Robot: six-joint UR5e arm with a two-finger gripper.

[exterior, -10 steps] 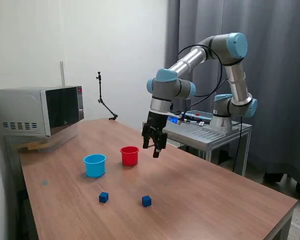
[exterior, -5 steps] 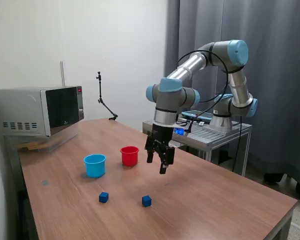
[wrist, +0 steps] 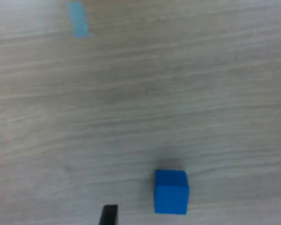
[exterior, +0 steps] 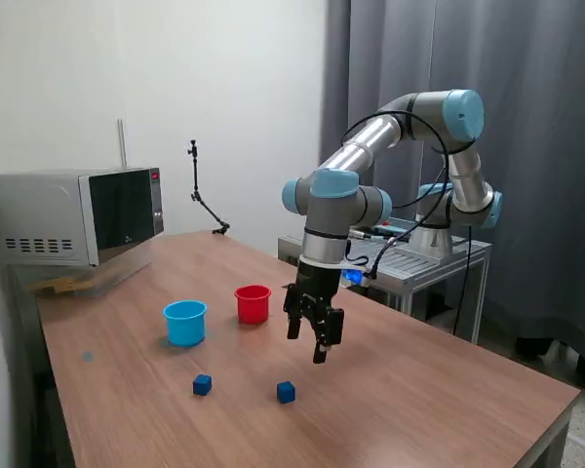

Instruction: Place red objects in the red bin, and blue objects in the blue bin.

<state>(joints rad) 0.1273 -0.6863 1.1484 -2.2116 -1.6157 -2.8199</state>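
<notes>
— Any writing to read?
— None legible. A microwave (exterior: 73, 216) sits at the table's (exterior: 448, 390) far corner, well clear.
— The gripper (exterior: 312, 341)?
— Hovering above the table, fingers apart, empty. One blue cube (exterior: 287, 392) lies just beside it, the other blue cube (exterior: 203, 385) nearer the blue bin (exterior: 185, 323); the red bin (exterior: 253, 304) stands beside that. Nothing blocks them.

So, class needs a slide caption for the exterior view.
UR5e gripper hovers open above a blue cube on the wooden table.
</notes>
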